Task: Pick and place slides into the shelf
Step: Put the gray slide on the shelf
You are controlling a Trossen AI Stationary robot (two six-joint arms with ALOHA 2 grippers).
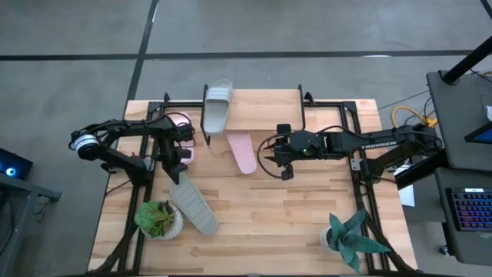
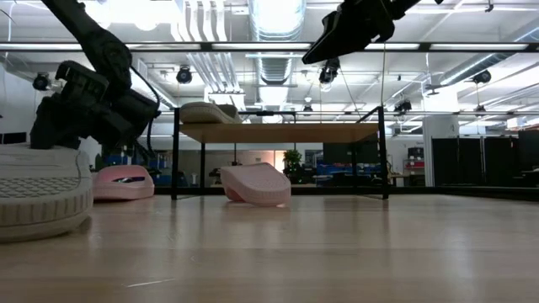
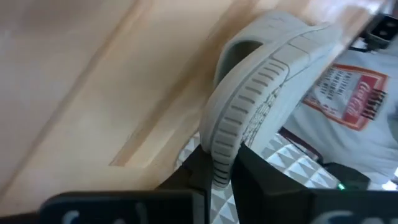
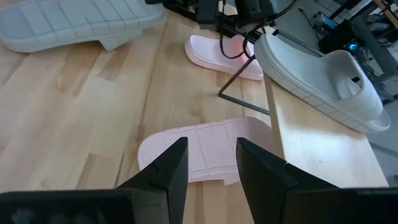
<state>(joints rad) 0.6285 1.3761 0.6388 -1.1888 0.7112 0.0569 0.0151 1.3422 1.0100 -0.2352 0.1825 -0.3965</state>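
High view, near edge first: you've got two potted plants, one at the front left corner (image 1: 159, 219) and one at the front right (image 1: 350, 237).

Slide count is four, two grey and two pink.
- Grey slide 1 (image 1: 193, 204) lies sole-up on the counter (image 1: 277, 215), just beside the left plant, with its toe end toward the left claw (image 1: 178, 158). The left wrist view shows that claw closed on this slide's edge, which is pinched between the fingers.
- Pink slide 1 (image 1: 243, 152) lies sole-up mid-counter, half under the shelf's front edge.
- Pink slide 2 (image 1: 181, 123) sits on the counter at the shelf's left end, partly hidden by the left arm.
- Grey slide 2 (image 1: 217, 106) lies strap-up on the shelf (image 1: 265, 110) top, left of centre, its toe overhanging the far edge.

So your shelf holds one slide, and its plank is bare to the right of that.

Right claw (image 1: 281, 165) hangs above the counter beside pink slide 1. Its fingers stand narrowly apart and hold nothing, and the right wrist view shows the pink sole under the gap.

Room to move: the counter's centre front and right side are open wood. The left side is crowded with arm, plant and slides.
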